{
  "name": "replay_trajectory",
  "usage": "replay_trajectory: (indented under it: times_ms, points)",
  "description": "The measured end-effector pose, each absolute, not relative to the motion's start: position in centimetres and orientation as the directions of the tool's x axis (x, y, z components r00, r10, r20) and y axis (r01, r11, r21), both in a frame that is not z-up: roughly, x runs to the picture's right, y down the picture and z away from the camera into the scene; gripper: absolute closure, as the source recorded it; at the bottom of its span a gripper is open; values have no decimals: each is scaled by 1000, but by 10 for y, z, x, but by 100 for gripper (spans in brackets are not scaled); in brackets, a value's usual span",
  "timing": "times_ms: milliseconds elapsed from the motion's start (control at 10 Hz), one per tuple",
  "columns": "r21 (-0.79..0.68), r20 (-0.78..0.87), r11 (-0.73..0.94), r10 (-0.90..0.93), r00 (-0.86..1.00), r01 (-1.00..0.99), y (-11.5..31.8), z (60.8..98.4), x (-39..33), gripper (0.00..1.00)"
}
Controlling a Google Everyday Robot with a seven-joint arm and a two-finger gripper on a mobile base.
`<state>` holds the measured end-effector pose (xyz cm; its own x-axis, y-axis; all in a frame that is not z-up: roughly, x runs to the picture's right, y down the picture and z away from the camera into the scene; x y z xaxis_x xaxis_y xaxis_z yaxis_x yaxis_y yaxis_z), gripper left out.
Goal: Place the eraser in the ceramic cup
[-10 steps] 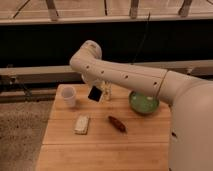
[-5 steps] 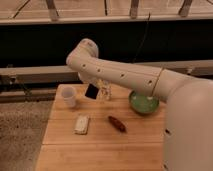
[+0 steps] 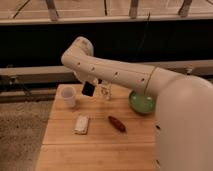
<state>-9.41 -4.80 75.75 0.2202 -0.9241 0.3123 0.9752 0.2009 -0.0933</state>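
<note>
the eraser (image 3: 88, 90) is a small flat black block with a dull surface. it hangs in the air, a little tilted, in the middle left of the frame, just right of the ceramic cup (image 3: 68, 96) and about level with its rim, not touching it. the gripper (image 3: 87, 83) sits at the end of the big white arm (image 3: 117, 75), directly over the eraser, and its claw is closed tight on the top of this block.

the surface is a wooden table (image 3: 100, 150) of light planks that fills the lower middle of the frame. on the left of it there is a grey speckled floor (image 3: 20, 135). behind the table runs a wide dark wall (image 3: 30, 45) with pale horizontal rails above and below.

there are 2 open containers. the ceramic cup is plain white and stands upright near the table's upper left corner; what is inside i cannot tell. the green bowl (image 3: 141, 102) stands at the right, partly behind the arm. a small clear bottle (image 3: 105, 91) stands between them. a pale pad (image 3: 81, 124) and a reddish-brown long object (image 3: 117, 123) lie nearer the front.
</note>
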Motion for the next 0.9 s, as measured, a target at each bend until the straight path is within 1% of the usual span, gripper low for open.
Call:
replay_trajectory:
  times_ms: [900]
  points:
    - [-27,294,137,-946,138,990,-59,774,-151,99]
